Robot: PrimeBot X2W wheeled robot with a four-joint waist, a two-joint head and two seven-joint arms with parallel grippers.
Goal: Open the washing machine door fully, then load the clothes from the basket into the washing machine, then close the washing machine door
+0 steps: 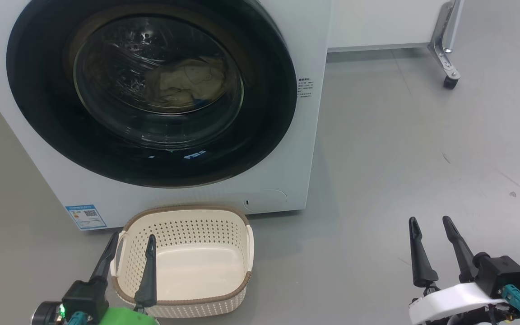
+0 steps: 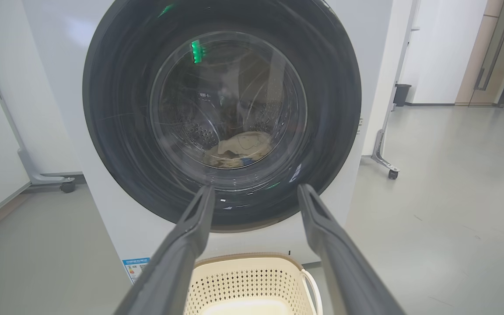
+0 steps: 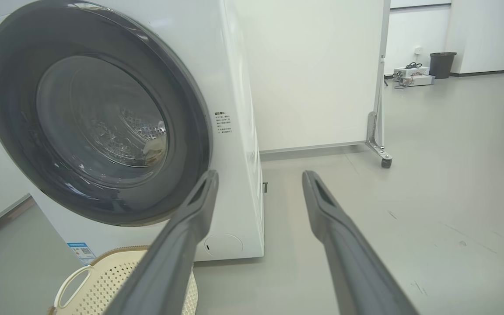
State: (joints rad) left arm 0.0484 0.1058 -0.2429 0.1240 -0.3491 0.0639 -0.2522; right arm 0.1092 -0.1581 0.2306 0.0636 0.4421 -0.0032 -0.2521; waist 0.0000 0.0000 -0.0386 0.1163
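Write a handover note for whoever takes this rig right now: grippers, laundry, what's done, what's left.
Left gripper: open, empty, over the basket's near-left corner.
Right gripper: open, empty, over the floor to the right.
Clothes lie inside the washing machine, behind the door, which looks shut.
Basket is empty, on the floor before it.
Done: loading, door closing. Left: nothing apparent.

Head looks down, wrists face washing machine (image 2: 116, 218)

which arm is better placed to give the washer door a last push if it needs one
Left, probably: the left fingers hang over the basket, facing the washing machine door; the right fingers are off to the side over the floor.
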